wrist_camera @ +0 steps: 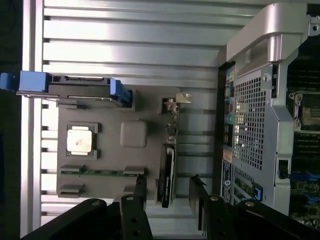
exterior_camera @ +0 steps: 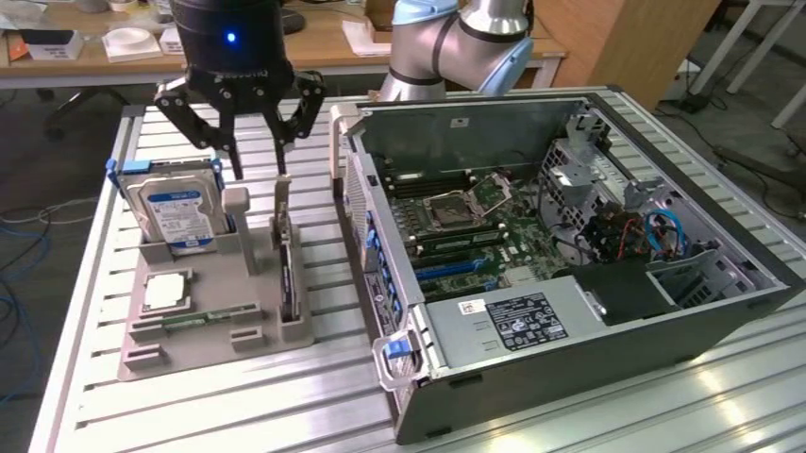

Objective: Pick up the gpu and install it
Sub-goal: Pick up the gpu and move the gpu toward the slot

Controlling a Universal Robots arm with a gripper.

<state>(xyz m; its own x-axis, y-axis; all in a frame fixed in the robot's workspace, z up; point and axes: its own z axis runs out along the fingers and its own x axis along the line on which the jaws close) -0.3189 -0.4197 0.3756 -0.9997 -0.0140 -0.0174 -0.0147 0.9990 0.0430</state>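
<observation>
My hand hangs wide open and empty over the grey holder on the table — fingers set either side above the gpu, which stands on edge in its slot, I judge to keep its top edge free for gripping — beside the open computer case.

Exterior camera sits high and back, angled down across the slatted table at the grey tray and open computer case, while the wrist camera stares straight down, close over that same tray and the case's near side.
</observation>
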